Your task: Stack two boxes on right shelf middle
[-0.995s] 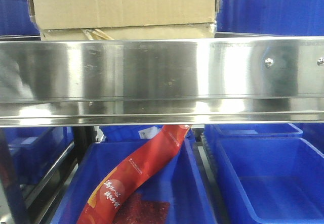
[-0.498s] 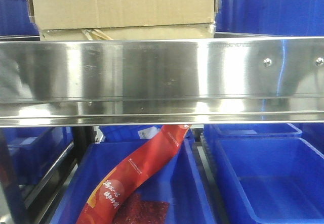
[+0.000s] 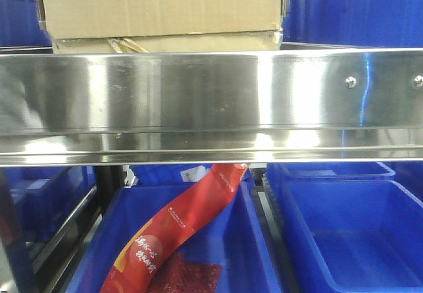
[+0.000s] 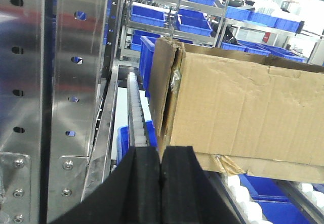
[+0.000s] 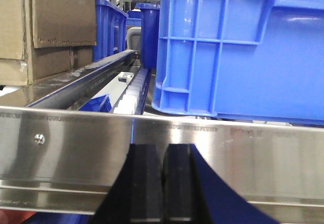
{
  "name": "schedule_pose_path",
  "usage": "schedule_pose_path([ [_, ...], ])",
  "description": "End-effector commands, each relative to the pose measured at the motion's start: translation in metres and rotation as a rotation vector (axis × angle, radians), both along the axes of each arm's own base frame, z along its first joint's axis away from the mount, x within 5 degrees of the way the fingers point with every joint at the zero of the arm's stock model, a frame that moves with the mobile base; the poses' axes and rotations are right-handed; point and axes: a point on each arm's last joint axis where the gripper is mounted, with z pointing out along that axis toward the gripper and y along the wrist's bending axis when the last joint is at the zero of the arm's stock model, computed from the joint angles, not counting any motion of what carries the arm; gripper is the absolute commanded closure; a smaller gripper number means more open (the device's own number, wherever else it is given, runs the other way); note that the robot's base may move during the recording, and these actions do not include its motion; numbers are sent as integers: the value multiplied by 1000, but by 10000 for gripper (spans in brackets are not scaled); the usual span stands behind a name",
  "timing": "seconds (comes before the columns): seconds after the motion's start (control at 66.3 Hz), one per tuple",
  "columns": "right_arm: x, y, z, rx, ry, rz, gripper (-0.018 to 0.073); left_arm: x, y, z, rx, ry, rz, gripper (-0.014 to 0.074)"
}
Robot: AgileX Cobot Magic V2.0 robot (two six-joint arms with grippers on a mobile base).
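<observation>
Cardboard, brown and creased, fills my left wrist view: the upper box [image 4: 243, 113] sits on the lower box [image 4: 263, 167] on the shelf's roller track, stacked and touching, beyond and to the right of my left claw [image 4: 161, 178]. That claw's black pads are pressed together on nothing, well apart from the cardboard. The stack's long axis runs left to right across the shelf [image 3: 211, 101], its broad face turned toward me in the front view, its near left corner split open. Torn tape curls from the lower edge of the upper box.

My right claw [image 5: 163, 183] is likewise closed flat, empty, hovering just in front of the steel rim. From there the boxes lie far left, with a blue bin [image 5: 243, 52] directly beyond the rim. Below the shelf, a red packet [image 3: 178, 230] leans in another blue bin [image 3: 254, 253].
</observation>
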Motion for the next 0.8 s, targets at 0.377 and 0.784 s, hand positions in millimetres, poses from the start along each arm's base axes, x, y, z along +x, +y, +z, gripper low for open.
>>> schedule_pose_path([
  [0.377, -1, 0, 3, 2, -32, -4, 721, -1, 0, 3, -15, -24, -4, 707],
  [0.784, -1, 0, 3, 2, -32, -4, 721, 0, 0, -2, -12, -8, -4, 707],
])
